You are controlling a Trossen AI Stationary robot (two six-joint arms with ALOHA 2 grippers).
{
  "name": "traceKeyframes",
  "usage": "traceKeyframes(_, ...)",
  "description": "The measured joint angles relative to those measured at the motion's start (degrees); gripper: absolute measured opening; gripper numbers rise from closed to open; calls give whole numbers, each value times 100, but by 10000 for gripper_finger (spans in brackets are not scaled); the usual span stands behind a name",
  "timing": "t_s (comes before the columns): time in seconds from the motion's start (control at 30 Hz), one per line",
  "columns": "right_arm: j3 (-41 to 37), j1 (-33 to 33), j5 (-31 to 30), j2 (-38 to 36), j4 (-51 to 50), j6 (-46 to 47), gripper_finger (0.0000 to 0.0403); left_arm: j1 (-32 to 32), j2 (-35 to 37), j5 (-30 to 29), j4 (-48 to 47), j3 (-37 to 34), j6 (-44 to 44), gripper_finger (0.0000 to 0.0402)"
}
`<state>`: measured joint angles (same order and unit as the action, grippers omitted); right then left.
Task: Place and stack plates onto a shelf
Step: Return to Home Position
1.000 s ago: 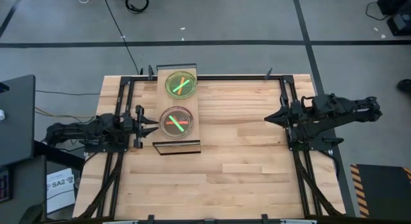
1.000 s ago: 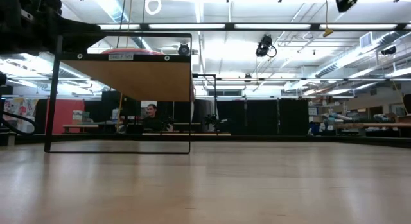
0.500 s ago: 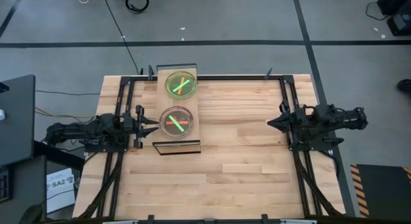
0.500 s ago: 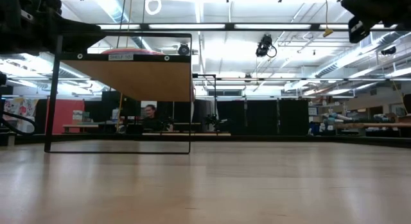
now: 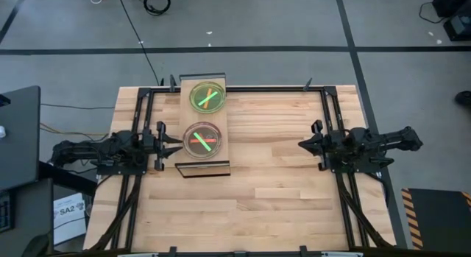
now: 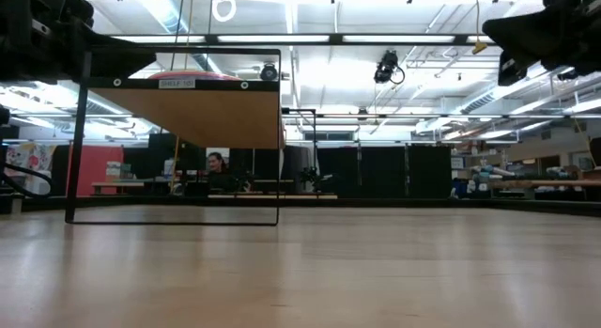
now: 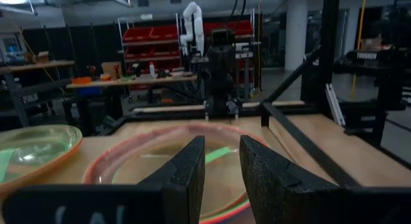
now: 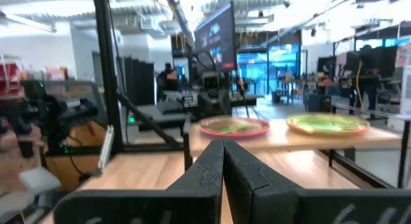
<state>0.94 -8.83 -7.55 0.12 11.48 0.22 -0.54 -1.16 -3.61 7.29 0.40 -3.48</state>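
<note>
The shelf is a narrow light-wood board on a dark frame at the table's far left. Two stacks of plates lie flat on it: a green-orange stack at the far end and a pink stack at the near end. In the low view the shelf's underside shows, with a pink rim above it. My left gripper hovers at the shelf's left edge, open by a narrow gap, just short of the pink stack. My right gripper is shut, in the air over the table's right side.
The dark rail frame runs along the table's far edge and down both sides. The slatted tabletop lies between the arms. A person sits in the room behind the table. A monitor stands left of the table.
My right arm has come down and folded in closer over the table's right side. Its gripper has dropped into the low view from above and shifted slightly toward the table's left. The left arm and the plates have kept still.
</note>
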Motion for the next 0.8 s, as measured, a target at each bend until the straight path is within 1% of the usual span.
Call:
traceKeyframes(0.2,-58,195,-17,3,-56,-73,16,0,-8,-18,-32,0,133,105)
traceKeyframes(0.33,-58,303,-30,4,-343,-178,16,0,-8,-19,-35,-1,132,105)
traceKeyframes(0.53,-58,336,-33,9,-700,262,16,0,-8,-18,-35,-2,133,105)
traceKeyframes(0.8,-58,336,-31,9,-709,261,16,0,-8,-18,-32,-2,135,105)
